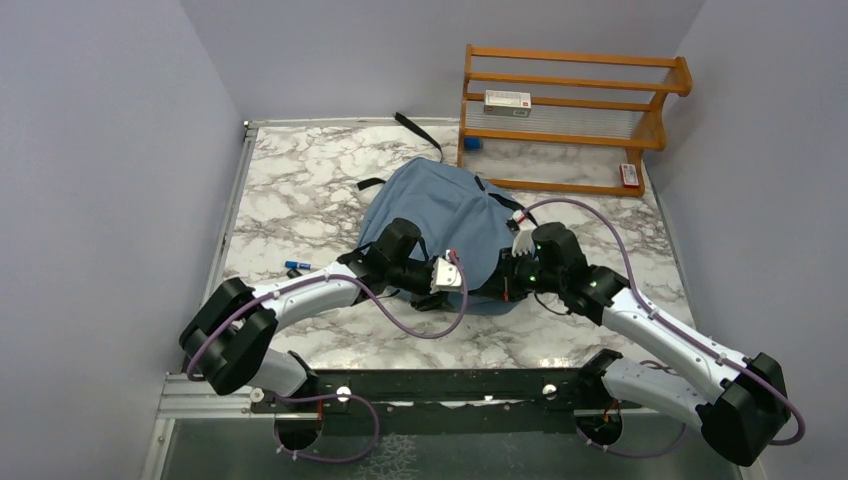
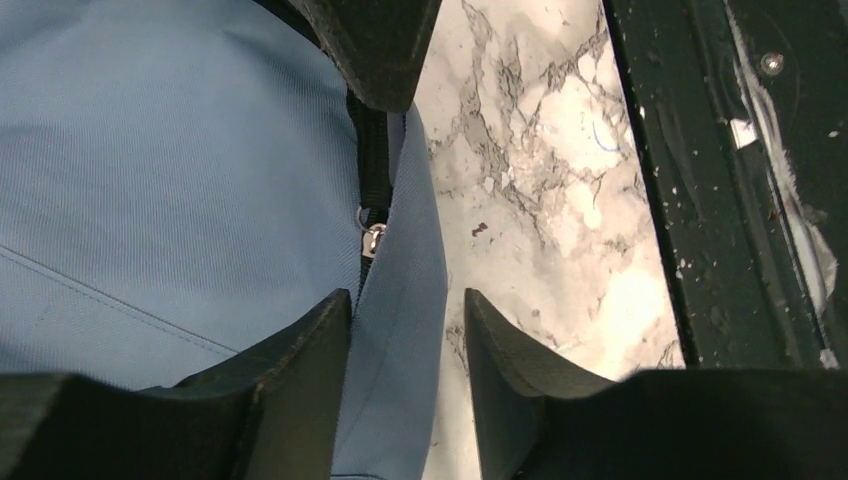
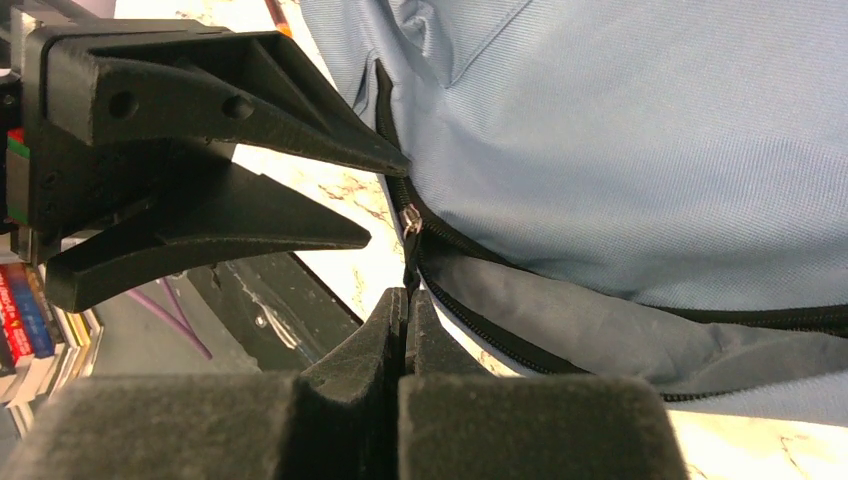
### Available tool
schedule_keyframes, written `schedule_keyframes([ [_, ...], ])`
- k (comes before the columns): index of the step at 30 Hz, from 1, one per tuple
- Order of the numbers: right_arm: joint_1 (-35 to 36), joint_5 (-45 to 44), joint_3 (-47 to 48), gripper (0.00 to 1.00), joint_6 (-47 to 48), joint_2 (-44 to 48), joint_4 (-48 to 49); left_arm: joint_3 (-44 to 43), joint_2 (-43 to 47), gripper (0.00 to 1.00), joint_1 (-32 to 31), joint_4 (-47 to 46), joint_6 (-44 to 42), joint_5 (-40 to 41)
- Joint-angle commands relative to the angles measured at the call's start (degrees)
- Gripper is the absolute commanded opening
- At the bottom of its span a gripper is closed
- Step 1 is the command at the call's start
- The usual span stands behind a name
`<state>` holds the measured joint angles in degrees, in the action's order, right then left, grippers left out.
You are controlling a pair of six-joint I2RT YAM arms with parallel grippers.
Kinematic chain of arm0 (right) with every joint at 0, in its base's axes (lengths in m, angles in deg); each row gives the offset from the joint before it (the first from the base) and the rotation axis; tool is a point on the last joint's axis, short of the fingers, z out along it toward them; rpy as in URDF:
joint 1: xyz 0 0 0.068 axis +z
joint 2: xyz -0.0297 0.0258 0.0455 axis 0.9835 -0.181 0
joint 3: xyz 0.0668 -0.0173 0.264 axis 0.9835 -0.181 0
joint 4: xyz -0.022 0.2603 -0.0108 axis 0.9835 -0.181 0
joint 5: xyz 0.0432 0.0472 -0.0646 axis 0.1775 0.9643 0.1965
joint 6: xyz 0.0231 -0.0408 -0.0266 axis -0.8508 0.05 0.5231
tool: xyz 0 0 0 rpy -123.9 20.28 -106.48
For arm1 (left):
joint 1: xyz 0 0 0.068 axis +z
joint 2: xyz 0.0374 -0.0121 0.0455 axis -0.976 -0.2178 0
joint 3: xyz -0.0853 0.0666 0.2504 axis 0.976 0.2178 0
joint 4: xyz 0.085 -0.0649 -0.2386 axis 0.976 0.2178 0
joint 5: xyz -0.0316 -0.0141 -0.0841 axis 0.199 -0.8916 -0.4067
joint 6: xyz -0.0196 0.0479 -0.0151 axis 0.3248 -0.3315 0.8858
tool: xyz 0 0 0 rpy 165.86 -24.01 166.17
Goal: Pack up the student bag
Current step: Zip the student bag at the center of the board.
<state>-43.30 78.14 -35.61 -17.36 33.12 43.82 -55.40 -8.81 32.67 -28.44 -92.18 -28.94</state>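
Note:
The student bag (image 1: 440, 212), dusty blue with black straps, lies on the marble table in the middle of the top view. Its dark zipper (image 3: 600, 310) is partly undone and shows the grey lining. My right gripper (image 3: 407, 295) is shut on the black zipper pull (image 3: 411, 262), just below the metal slider (image 3: 410, 220), at the bag's near edge. My left gripper (image 2: 407, 315) stands open around a fold of the bag's blue edge (image 2: 400, 350). The fabric touches the left finger (image 2: 300, 370), with a gap to the other. Both grippers (image 1: 478, 283) (image 1: 507, 278) meet there.
A wooden rack (image 1: 570, 110) at the back right holds a white box (image 1: 507, 100), a small red box (image 1: 628, 175) and a blue item (image 1: 472, 143). A blue pen (image 1: 297, 266) lies left of the bag. A black rail (image 1: 430, 385) runs along the near edge. Books (image 3: 25, 320) show off-table.

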Motion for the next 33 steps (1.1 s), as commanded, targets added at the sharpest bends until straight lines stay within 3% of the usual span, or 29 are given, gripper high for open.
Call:
schedule_keyframes([
  [1,-0.15,-3.25,0.40,0.01,-1.21,1.19,-2.20,-2.13,-1.23,0.42,-0.42,4.67,-4.00,-1.55],
  [4,-0.15,-4.61,0.99,0.01,-1.29,0.90,-3.41,-2.44,-2.35,0.32,-1.26,6.62,-4.42,2.17],
  [9,-0.15,-10.96,4.81,0.01,-1.58,1.40,-10.88,-4.73,-5.02,0.00,-1.89,13.33,-6.92,5.92],
  [21,-0.10,-26.71,9.34,0.00,-6.22,-0.68,-20.53,-1.26,-1.02,0.00,-1.96,13.57,-5.71,10.99],
  [33,-0.63,-35.52,13.48,0.01,-2.26,-7.39,-17.19,3.10,6.13,0.00,-1.95,14.84,-3.92,16.91],
])
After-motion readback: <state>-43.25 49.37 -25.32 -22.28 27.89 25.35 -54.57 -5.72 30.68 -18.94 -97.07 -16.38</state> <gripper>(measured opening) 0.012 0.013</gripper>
